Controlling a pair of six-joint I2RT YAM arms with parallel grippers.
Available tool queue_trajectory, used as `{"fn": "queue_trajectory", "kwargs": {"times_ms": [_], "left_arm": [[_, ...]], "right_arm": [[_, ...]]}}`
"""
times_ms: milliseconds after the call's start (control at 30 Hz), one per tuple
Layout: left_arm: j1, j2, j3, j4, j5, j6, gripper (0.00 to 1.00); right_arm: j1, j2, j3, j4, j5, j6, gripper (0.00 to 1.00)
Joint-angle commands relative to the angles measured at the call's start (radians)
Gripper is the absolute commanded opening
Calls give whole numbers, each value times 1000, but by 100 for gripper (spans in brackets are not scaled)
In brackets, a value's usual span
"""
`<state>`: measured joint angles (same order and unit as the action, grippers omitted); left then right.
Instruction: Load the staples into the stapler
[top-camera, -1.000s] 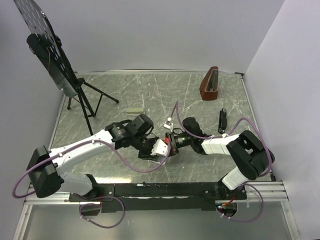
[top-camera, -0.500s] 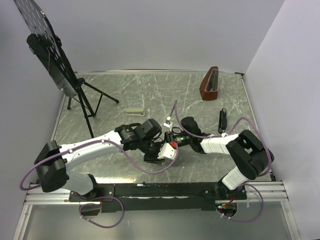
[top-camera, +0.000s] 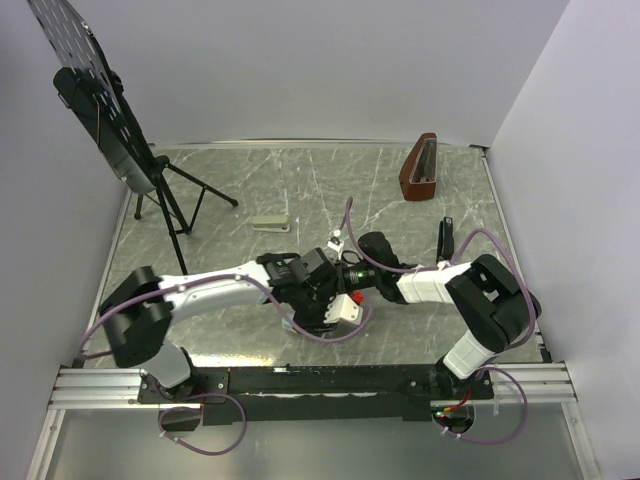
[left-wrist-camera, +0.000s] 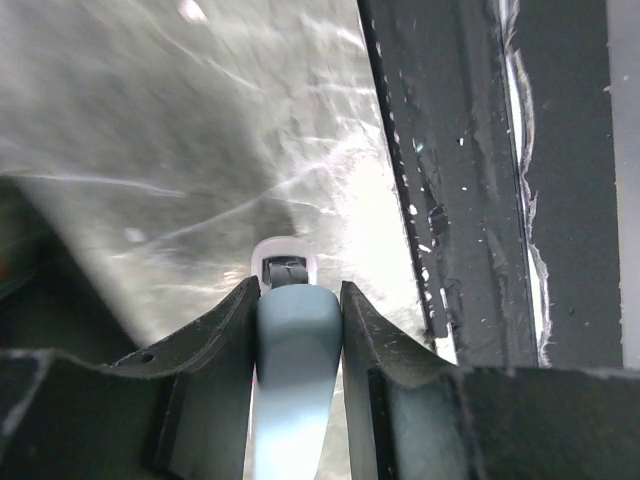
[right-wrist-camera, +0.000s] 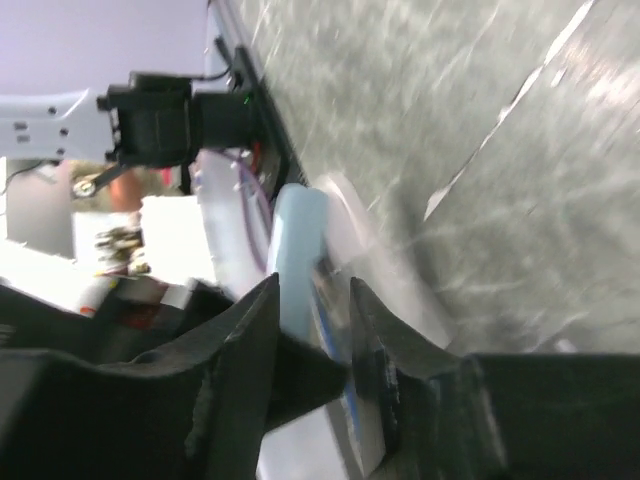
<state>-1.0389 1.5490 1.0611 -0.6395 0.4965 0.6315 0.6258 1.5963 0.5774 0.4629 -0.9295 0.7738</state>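
Pale grey stapler (left-wrist-camera: 295, 385) pinched by our left gripper (left-wrist-camera: 297, 290).
Our right gripper (right-wrist-camera: 312, 290) does not clasp it; the black stapler (top-camera: 445, 240) lies well apart, beside the right arm (top-camera: 432, 287).

On the table (top-camera: 400, 200), read from its middle, the stand (top-camera: 165, 195) is at 9 o'clock by the left edge, and its panel (top-camera: 90, 100) rises behind it toward 10. The small box (top-camera: 268, 223) lies at 10 o'clock, near the middle. The wedge-shaped block (top-camera: 418, 168) sits at 1 o'clock by the back edge. The stapler (top-camera: 445, 240) lies at 3 o'clock, in front of that block and apart from it. At 6 o'clock, just before the middle, the left gripper (left-wrist-camera: 297, 295) and right gripper (right-wrist-camera: 312, 283) stand close together, with the other stapler (left-wrist-camera: 295, 370) between the left gripper's fingers (left-wrist-camera: 225, 330)
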Motion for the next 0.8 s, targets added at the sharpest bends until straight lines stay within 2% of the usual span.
{"fn": "queue_trajectory", "kwargs": {"times_ms": [0, 33, 167, 267, 367, 400, 467, 500, 567, 600, 767], "left_arm": [[-3, 72, 23, -8, -6, -46, 1], [2, 94, 23, -2, -10, -49, 1], [11, 131, 27, 8, -32, -55, 1], [22, 138, 20, 21, -44, -64, 6], [23, 131, 13, 35, -67, -73, 22], [23, 122, 11, 38, -72, -75, 31], [23, 111, 10, 49, -75, -82, 39], [23, 94, 8, 57, -81, -87, 50], [23, 68, -4, 72, -87, -101, 61], [23, 37, -9, 92, -96, -107, 70], [31, -87, -64, 181, -145, -168, 87]], "right_arm": [[-6, -21, 42, -27, 87, -83, 44], [-8, -28, 41, -53, 116, -93, 47], [-21, -50, 38, -135, 187, -154, 48], [-34, -82, 26, -173, 227, -183, 48], [-40, -130, 22, -234, 277, -221, 49], [-38, -159, 24, -253, 291, -234, 49], [-38, -186, 30, -291, 322, -261, 50], [-40, -218, 32, -329, 351, -272, 50], [-40, -249, 41, -369, 376, -303, 50], [-40, -281, 44, -415, 405, -312, 50], [-37, -357, 68, -552, 480, -376, 50]]}}
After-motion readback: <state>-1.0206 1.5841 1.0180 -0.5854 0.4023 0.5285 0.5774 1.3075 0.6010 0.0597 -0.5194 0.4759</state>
